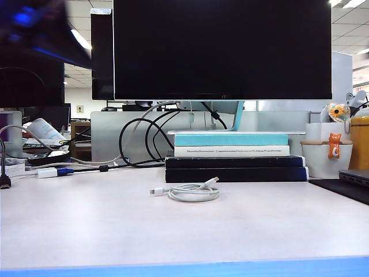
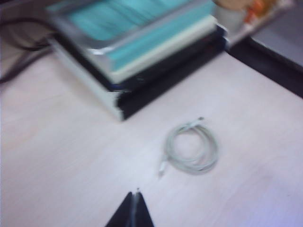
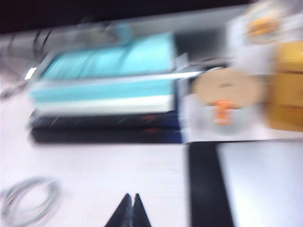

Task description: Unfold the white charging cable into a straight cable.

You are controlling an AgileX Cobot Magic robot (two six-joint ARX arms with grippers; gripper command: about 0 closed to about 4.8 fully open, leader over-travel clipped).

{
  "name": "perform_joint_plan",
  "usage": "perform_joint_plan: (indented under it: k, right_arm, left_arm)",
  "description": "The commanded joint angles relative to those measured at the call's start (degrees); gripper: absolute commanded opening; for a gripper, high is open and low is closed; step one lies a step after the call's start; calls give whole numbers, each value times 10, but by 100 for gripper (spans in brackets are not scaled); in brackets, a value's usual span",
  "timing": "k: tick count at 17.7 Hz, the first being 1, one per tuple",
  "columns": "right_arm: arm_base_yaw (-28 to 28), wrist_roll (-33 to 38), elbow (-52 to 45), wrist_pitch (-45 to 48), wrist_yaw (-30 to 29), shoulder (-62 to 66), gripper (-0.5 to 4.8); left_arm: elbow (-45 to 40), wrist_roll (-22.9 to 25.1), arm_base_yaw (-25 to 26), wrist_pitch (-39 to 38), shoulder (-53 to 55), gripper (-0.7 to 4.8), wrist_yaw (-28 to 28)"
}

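A: Where is the white charging cable (image 1: 193, 192)?

B: Wound into a small flat coil on the pale table (image 1: 115, 225), just in front of the stack of books (image 1: 233, 156). One plug pokes out on the left of the coil in the exterior view; the other end rises at the coil's far side, toward the books.

A: And the left gripper (image 2: 137, 191)?

B: Its two dark fingers are pressed together into one point, nothing between them. It hangs above bare tabletop, near the coil but apart from it. That view is somewhat blurred.

A: The right gripper (image 3: 132, 196)?

B: Same: fingers closed tip to tip, holding nothing. It is above the table, with the coil off to one side and a black mat (image 3: 204, 189) with a grey laptop (image 3: 262, 184) on the other. The right wrist view is heavily blurred.

A: Anything else near the cable?

B: Black looped cables (image 1: 144, 141) behind the books, under the monitor (image 1: 222, 49), and a white cup (image 1: 327, 158) with an orange cat figure at the right.
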Motion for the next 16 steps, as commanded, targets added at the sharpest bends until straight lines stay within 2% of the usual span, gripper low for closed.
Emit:
perform_joint_plan:
  k: [1, 2, 5, 9, 13, 16]
  right_arm:
    - [0, -44, 77, -8, -118, 116, -5]
    - [0, -52, 107, -20, -151, 158, -5]
    - [0, -62, 187, -72, -195, 267, -5]
    - [1, -131, 277, -144, -280, 391, -5]
    - [9, -146, 336, -174, -330, 480, -5]
    - [28, -162, 350, -176, -341, 519, -5]
  left_arm:
    - [28, -19, -34, -8, 48, -6, -35]
    - [34, -40, -40, -8, 65, -5, -34]
    - [42, -82, -42, -14, 104, -6, -33]
    - [43, -133, -42, -25, 128, -6, -13]
    - [44, -189, -43, -19, 160, -6, 46]
    - [44, -203, -46, -20, 189, -5, 66]
